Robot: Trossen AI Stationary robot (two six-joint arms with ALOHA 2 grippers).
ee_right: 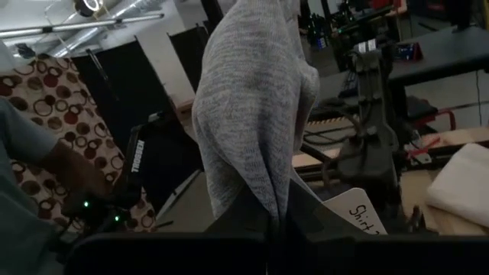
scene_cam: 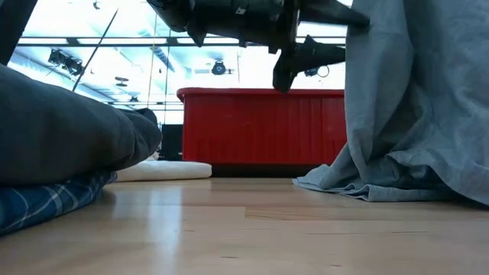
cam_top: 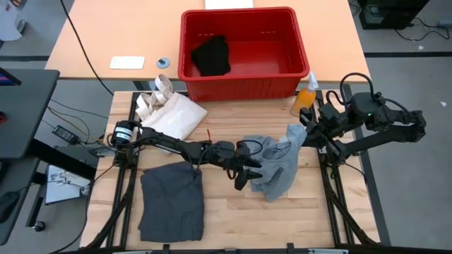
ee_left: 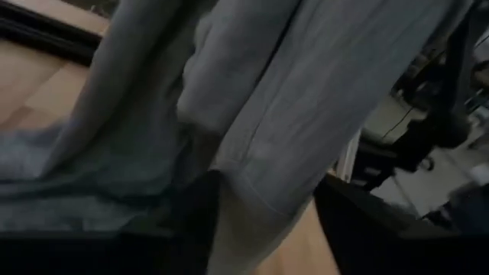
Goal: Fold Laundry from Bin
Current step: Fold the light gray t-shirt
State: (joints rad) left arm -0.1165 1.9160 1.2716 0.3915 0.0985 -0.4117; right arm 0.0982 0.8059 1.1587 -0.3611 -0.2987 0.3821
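The light grey piece [cam_top: 279, 162] stands raised at the table's middle right, with my right gripper [cam_top: 302, 132] shut on its top. Its lower part [scene_cam: 367, 183] lies on the table. My left gripper [cam_top: 247, 171] is open at the piece's left side. In the left wrist view a hanging edge of the piece [ee_left: 260, 191] runs down between its fingers. The dark charcoal-grey piece [cam_top: 171, 201] lies folded at the near left. In the low view it rests on the plaid shirt [scene_cam: 46, 202]. The red bin [cam_top: 244, 53] at the back holds a black piece [cam_top: 212, 55]. My right gripper pinches a bunched fold of the light grey piece [ee_right: 267, 176] between its two fingers, several layers together. The cloth hangs slack below the hold and its lower part rests on the table. My left gripper has the cloth's edge between its open fingers [ee_left: 191, 221]; I cannot tell whether they touch it.
A cream tote bag [cam_top: 169, 113] lies at the back left of the table. An orange spray bottle [cam_top: 306, 95] stands beside the bin's right corner. A person's arm [ee_right: 46, 160] shows beyond the table in the right wrist view.
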